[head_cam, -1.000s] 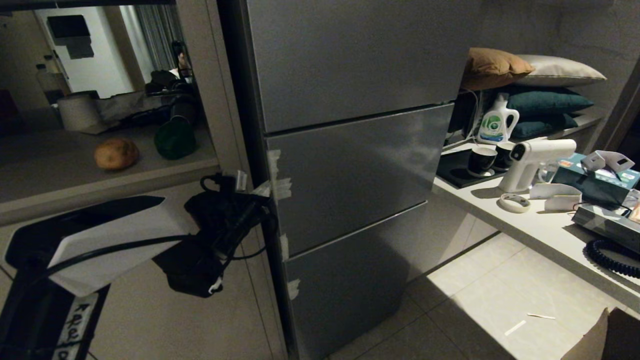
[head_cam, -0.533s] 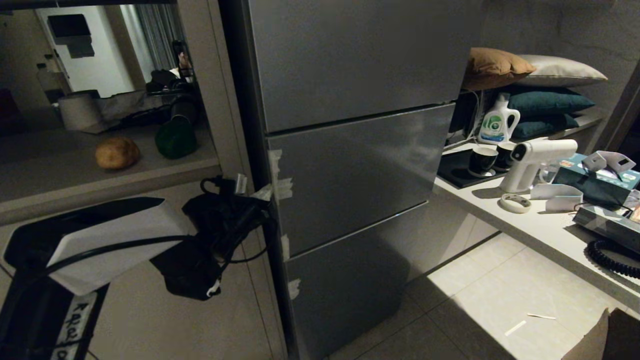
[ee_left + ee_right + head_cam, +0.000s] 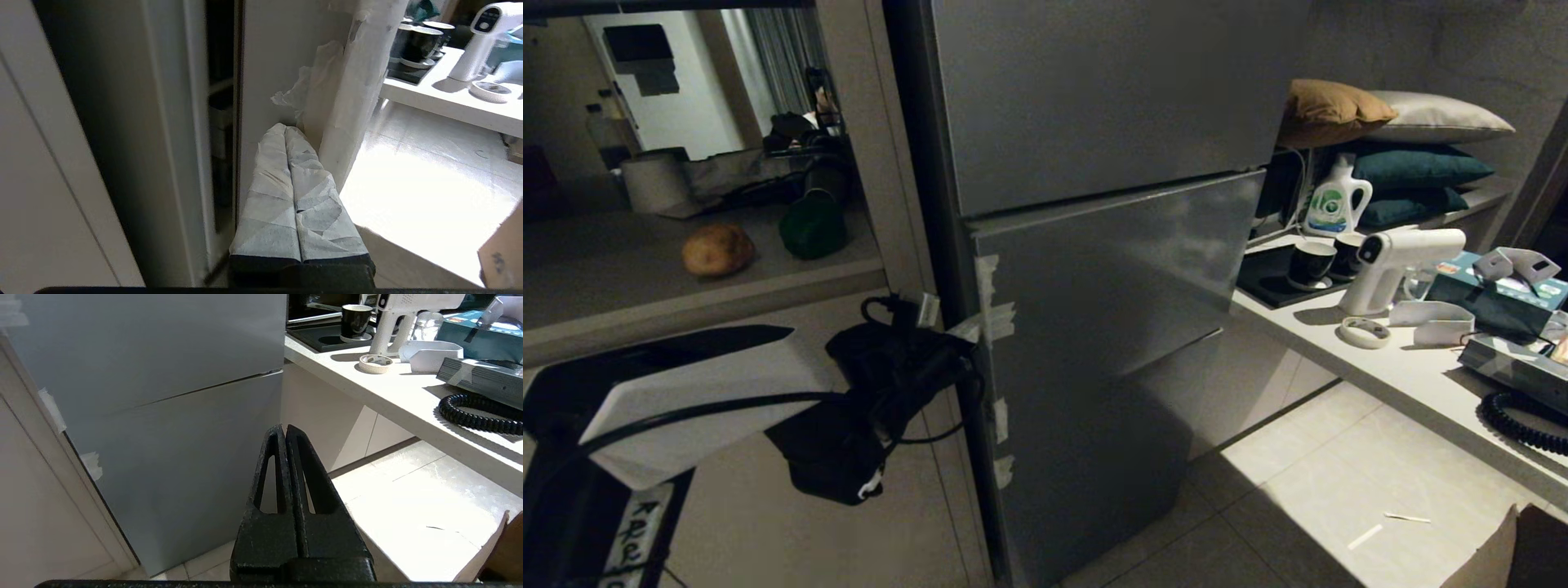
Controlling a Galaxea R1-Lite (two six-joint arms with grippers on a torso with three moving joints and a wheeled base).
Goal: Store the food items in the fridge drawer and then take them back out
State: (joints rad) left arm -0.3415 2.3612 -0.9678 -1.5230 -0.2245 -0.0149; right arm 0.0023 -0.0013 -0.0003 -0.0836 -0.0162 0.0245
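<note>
Risk: the left gripper point(image 3: 286, 131) is only hooked behind the taped left edge of the fridge drawer point(image 3: 1111, 278), no clamp on anything, so the fingertips could slide off the edge or snag the loose tape scraps point(image 3: 304, 83), and the drawer stops barely cracked open. Its paper-wrapped fingers are pressed fully together, tips against the inner face of the front panel, holding nothing. Potato point(image 3: 717, 249) and green bell pepper point(image 3: 812, 228) sit on the counter point(image 3: 605, 269) left of the fridge; right gripper point(image 3: 284, 430) idle, closed, empty.
</note>
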